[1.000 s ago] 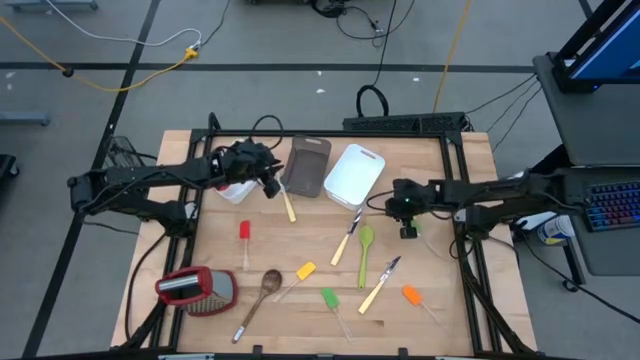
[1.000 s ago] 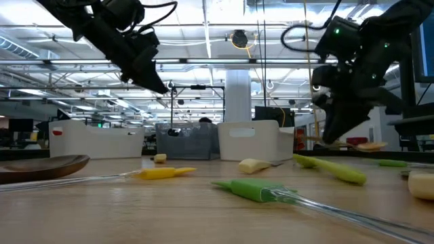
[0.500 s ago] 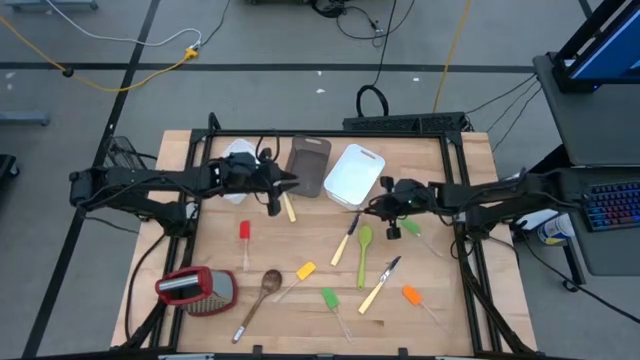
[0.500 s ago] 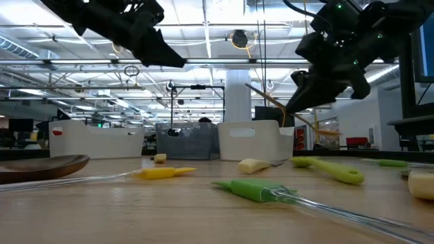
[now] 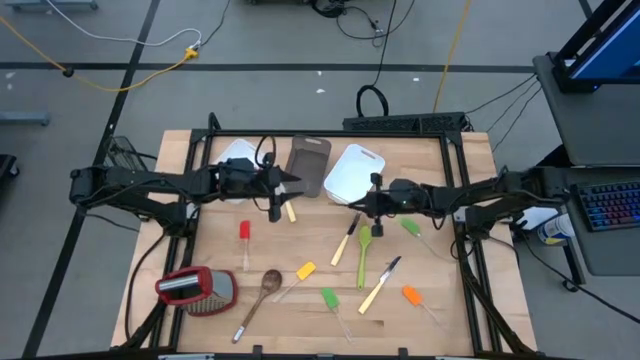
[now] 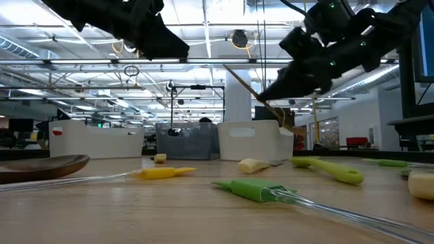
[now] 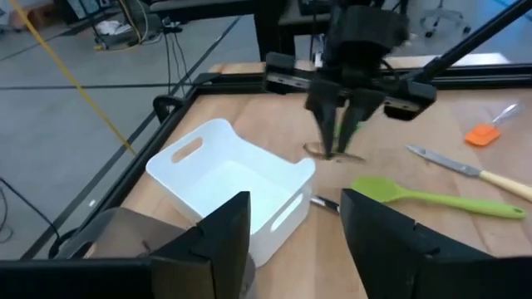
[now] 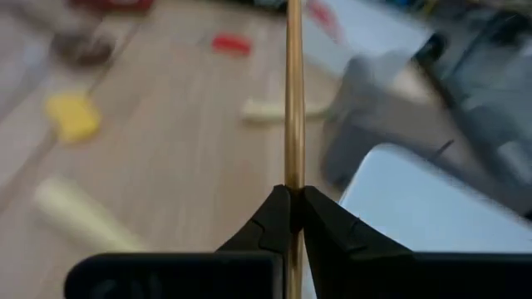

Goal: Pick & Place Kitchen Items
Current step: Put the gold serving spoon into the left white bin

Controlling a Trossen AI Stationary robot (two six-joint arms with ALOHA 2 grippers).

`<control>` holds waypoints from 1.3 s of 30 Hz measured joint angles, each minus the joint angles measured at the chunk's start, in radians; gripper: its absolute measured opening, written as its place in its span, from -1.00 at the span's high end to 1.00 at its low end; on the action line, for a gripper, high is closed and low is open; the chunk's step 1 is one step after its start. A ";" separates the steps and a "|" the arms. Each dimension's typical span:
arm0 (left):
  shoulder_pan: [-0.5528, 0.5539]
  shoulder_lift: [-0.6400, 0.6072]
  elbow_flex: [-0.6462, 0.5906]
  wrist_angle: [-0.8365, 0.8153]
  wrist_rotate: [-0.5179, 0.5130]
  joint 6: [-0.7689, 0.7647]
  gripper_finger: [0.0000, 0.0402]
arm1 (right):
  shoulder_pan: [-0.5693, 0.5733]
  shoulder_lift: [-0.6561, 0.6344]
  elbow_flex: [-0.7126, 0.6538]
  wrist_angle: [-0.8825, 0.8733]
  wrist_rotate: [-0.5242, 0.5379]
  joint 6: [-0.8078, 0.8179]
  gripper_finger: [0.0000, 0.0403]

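Observation:
My right gripper (image 5: 372, 200) hangs over the table's middle, beside the white tub (image 5: 350, 172), shut on a thin wooden handle (image 6: 237, 78). My left gripper (image 7: 295, 241) stands open and empty above the table near the dark tub (image 5: 308, 165). Lying flat on the table are a pale-handled knife (image 5: 289, 208), a red spatula (image 5: 244, 232), a wooden spoon (image 5: 268, 285), a yellow spatula (image 5: 303, 272), a green spoon (image 5: 365, 250) and an orange spatula (image 5: 412, 296). My right gripper pinches the thin wooden handle (image 8: 293, 170) between its two fingertips. The fingers slant down toward the table's left, and the handle crosses them. The utensil is lifted clear of the table, tilted, with one end (image 6: 227, 68) pointing up. Its lower end is hidden behind the gripper.
A second white tub (image 5: 235, 155) stands at the far left, and a metal grater with a red top (image 5: 195, 290) at the near left. More utensils lie near the front: a green spatula (image 5: 330, 300), a knife (image 5: 380, 285) and another green spatula (image 5: 410, 227).
My right gripper has gone toward the table's left edge and the white tub. It has tipped from pointing down to slanting, carrying the wooden handle up clear of the table. My left gripper has shifted a little toward the dark tub.

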 joint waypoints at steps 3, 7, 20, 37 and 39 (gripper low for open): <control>-0.013 0.000 0.000 0.014 -0.005 -0.002 0.06 | -0.001 0.014 0.001 0.088 0.015 0.040 0.94; -0.027 0.000 0.000 0.056 -0.018 0.019 0.10 | 0.000 0.025 0.001 0.108 0.013 0.041 0.94; -0.036 0.052 -0.001 0.118 -0.017 0.051 0.01 | 0.025 0.024 0.121 -0.115 0.018 0.076 0.94; -0.036 0.252 0.001 0.356 0.063 0.102 -0.02 | 0.026 0.063 0.178 -0.150 0.015 0.087 0.94; -0.036 0.271 0.001 0.390 0.063 0.105 -0.01 | 0.026 0.061 0.180 -0.130 0.015 0.086 0.94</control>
